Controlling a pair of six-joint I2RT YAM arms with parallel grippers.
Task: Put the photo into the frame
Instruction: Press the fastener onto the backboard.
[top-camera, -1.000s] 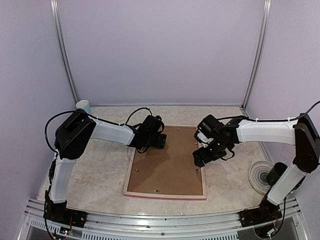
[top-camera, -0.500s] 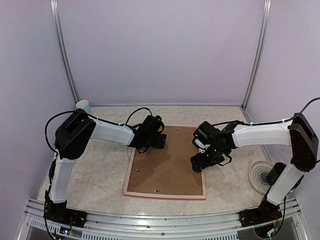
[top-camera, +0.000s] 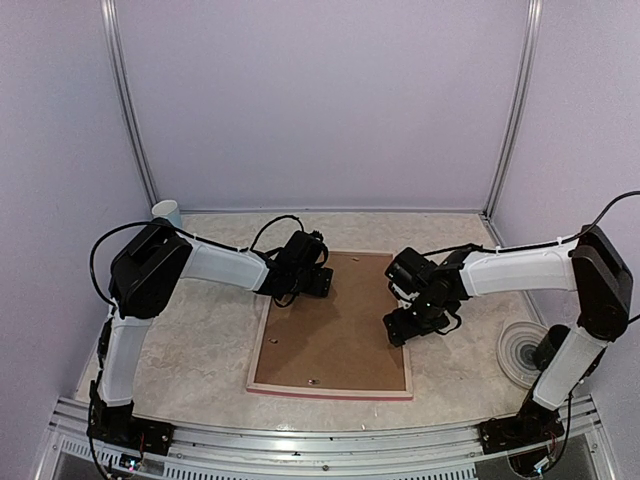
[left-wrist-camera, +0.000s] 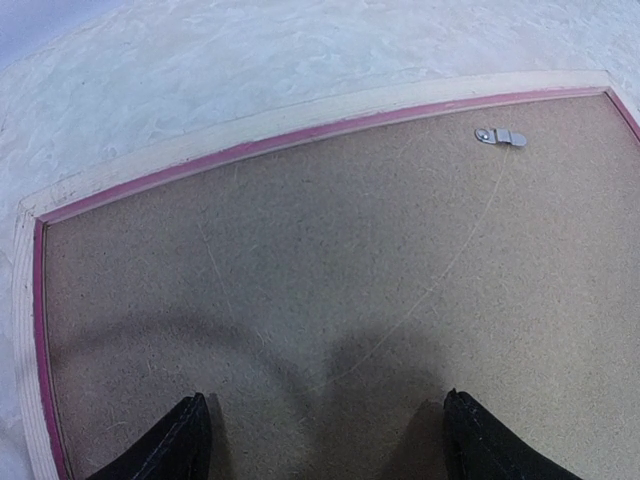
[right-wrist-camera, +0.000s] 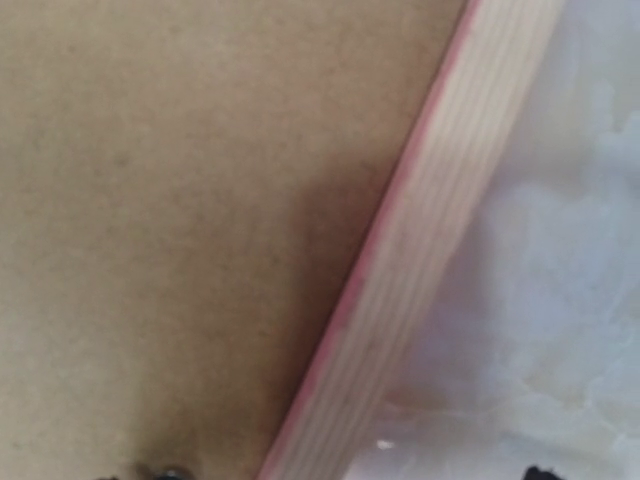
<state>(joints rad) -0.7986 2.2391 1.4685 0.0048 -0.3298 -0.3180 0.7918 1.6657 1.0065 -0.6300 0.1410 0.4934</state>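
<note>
Two things about the frame (top-camera: 330, 393). It's lying face down, flat on the table (top-camera: 200, 340), roughly midway between the two arms. That means you see pale wood rails with a thin bright pink line along the inner edge. A brown backing board (top-camera: 335, 335) fills the opening, and a small metal clip (left-wrist-camera: 500, 136) sits on it near the far rail.

Left gripper (top-camera: 320, 285) is over the frame's far left corner. Its fingers (left-wrist-camera: 187, 440) are spread wide above bare board with nothing between them, but I can't tell if they touch it.

Right gripper (top-camera: 402, 328) is at the middle of the right rail. Its wrist view is so close it's blurry, but those fingers are wide apart.
</note>
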